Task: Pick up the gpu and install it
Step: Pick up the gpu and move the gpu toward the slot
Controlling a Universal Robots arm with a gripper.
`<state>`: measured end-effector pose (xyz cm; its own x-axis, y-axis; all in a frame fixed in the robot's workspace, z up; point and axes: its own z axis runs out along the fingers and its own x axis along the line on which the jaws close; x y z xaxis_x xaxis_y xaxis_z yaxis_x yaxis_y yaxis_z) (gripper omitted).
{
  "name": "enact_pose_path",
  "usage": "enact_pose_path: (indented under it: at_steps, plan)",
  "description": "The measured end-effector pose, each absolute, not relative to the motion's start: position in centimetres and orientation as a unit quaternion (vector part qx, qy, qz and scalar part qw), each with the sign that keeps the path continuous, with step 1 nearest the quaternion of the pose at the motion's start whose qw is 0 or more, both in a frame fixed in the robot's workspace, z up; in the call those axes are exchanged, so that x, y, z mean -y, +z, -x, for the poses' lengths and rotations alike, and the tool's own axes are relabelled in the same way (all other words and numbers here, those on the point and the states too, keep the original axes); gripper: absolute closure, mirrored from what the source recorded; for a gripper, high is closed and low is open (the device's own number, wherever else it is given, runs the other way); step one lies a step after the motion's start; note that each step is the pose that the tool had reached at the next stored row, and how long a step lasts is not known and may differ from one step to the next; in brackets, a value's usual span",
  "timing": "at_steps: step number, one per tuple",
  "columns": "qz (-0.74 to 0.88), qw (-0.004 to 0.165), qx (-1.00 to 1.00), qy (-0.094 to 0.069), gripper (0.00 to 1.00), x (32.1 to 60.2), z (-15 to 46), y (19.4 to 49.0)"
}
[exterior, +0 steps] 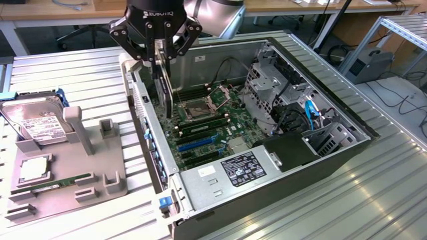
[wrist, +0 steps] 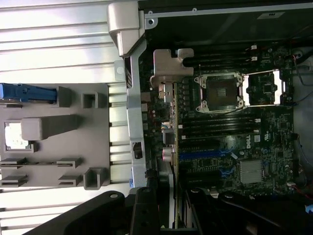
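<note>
The gpu (exterior: pixel 162 92) is a thin black card hanging on edge, pointing down into the open computer case (exterior: pixel 347 150). My gripper (exterior: pixel 160 57) is shut on its top edge, above the case's wall at the exterior view's left. Its lower end hangs over the motherboard (exterior: pixel 213 127) near the CPU socket (exterior: pixel 199 106). The blue expansion slot (exterior: pixel 197 142) lies nearer the camera. In the wrist view the gpu (wrist: pixel 172 147) runs edge-on from between my fingers (wrist: pixel 145 210) to its silver bracket (wrist: pixel 168 66), beside the blue slot (wrist: pixel 205 154).
A grey parts holder (exterior: pixel 100 175) sits at the exterior view's left, carrying a silver hard drive (exterior: pixel 37 125), a CPU chip (exterior: pixel 33 171) and a green memory stick (exterior: pixel 63 181). Inside the case are a drive cage (exterior: pixel 267 85), cables (exterior: pixel 308 112) and a labelled power supply (exterior: pixel 243 170).
</note>
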<state>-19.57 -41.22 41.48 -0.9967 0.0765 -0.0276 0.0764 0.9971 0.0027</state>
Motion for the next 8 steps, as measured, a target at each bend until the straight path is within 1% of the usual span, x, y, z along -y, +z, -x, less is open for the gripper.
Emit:
enact_pose_path:
  at_steps: [8]
  plan:
    - [-0.038, 0.014, -0.999, 0.001, 0.73, 41.22, 19.17, 41.32]
